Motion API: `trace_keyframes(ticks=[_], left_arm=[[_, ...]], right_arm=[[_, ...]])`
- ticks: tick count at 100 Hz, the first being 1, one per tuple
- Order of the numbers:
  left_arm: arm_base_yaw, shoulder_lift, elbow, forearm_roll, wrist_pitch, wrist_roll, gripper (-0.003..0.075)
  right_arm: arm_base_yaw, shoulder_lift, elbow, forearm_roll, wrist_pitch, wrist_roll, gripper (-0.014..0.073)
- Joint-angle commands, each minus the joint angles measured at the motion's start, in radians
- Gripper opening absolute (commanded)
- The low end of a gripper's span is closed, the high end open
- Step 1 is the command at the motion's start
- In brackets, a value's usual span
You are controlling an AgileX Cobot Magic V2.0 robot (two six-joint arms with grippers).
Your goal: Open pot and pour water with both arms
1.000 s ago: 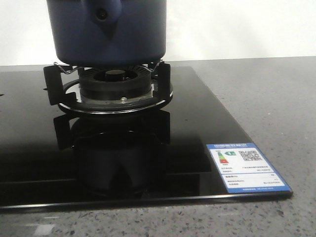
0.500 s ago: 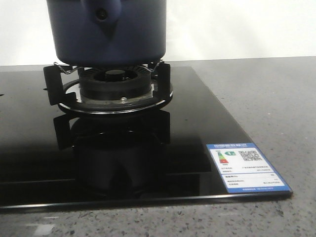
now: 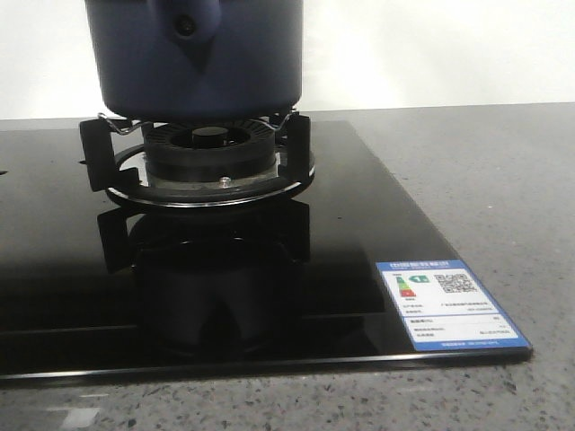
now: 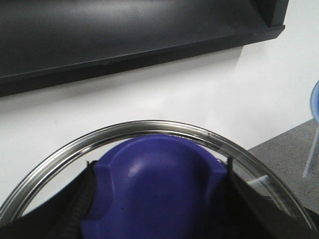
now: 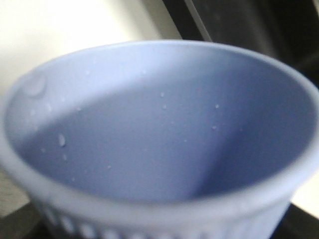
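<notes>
The dark navy pot (image 3: 198, 63) stands on the burner grate (image 3: 208, 153) in the front view, with its handle stub (image 3: 187, 25) facing me and its top cut off by the frame. My left gripper (image 4: 159, 199) is shut on the blue knob (image 4: 159, 184) of a glass lid (image 4: 149, 127) with a steel rim, held up in front of the white wall. My right gripper (image 5: 159, 231) holds a pale blue ribbed cup (image 5: 159, 129) close to its camera. Droplets cling to the cup's inside, and its fingers are mostly hidden. Neither gripper shows in the front view.
The burner sits on a black glass cooktop (image 3: 359, 233) with a blue and white label (image 3: 446, 303) at its front right corner. Grey speckled counter (image 3: 503, 180) lies to the right. A dark hood (image 4: 124, 35) hangs above the wall. The cup's edge (image 4: 315, 114) shows in the left wrist view.
</notes>
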Motion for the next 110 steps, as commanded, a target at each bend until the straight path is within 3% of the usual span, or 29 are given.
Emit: trace_keyframes(ticks=[1, 28, 41, 56, 71, 85, 110], left_arm=[[0.001, -0.032, -0.04, -0.067, -0.046, -0.007, 0.0367], [0.001, -0.032, -0.04, -0.067, -0.054, -0.007, 0.0367], [0.001, -0.032, -0.04, -0.067, -0.054, -0.007, 0.0367], [0.001, -0.032, -0.04, -0.067, -0.054, -0.007, 0.0367], [0.001, -0.032, -0.04, -0.067, -0.052, -0.007, 0.0367], [0.001, -0.032, -0.04, -0.067, -0.052, -0.007, 0.0367], [0.001, -0.032, -0.04, -0.067, -0.052, -0.007, 0.0367]], right_arm=[[-0.046, -0.086, -0.036, 0.064, -0.033, 0.104, 0.0318], [-0.243, -0.21, 0.084, 0.105, -0.192, 0.357, 0.0318], [-0.413, -0.274, 0.213, 0.102, -0.446, 0.537, 0.0318], [-0.61, -0.309, 0.335, 0.108, -0.744, 0.599, 0.0318], [-0.794, -0.305, 0.464, 0.213, -0.971, 0.594, 0.0318], [-0.925, -0.261, 0.568, 0.356, -1.172, 0.465, 0.0318], [-0.964, -0.102, 0.608, 0.472, -1.322, 0.258, 0.0318]])
